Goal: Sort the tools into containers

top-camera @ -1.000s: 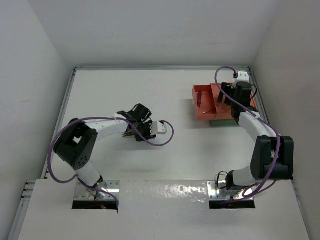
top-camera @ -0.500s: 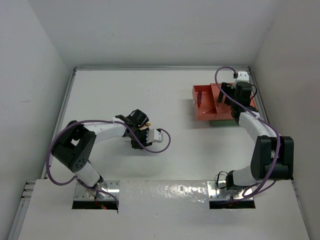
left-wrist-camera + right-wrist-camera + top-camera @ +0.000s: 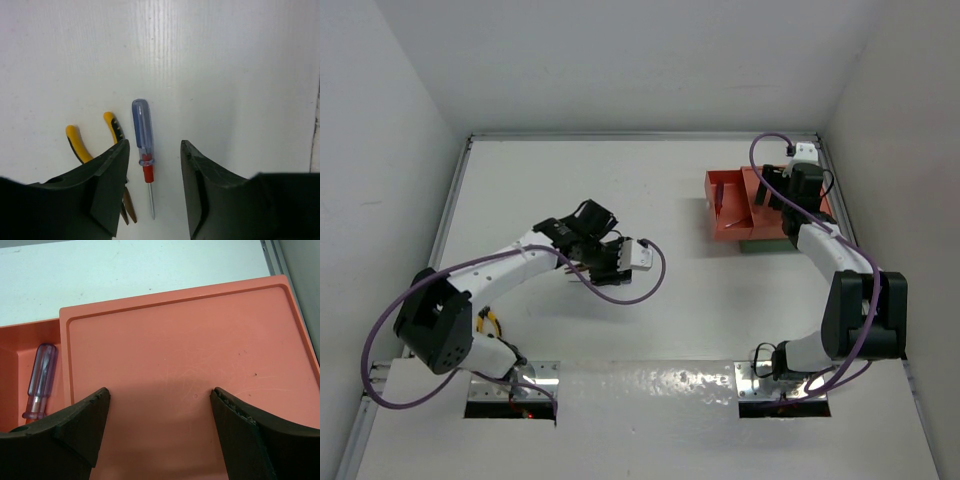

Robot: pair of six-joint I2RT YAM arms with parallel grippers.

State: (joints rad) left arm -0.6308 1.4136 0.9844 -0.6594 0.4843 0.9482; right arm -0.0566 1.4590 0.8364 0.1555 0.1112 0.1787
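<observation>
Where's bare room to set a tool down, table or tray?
Bare: the tray's wide section under the open right gripper; the table between the left gripper and the tray. Crowded: the tray's narrow pocket holds a screwdriver; pliers and a second screwdriver lie side by side below the left gripper's open fingers.

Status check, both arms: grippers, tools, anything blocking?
Left gripper open, empty, over the blue-handled screwdriver beside the pliers. Right gripper open over the orange tray; one purple-handled screwdriver inside it. Nothing in the way.
</observation>
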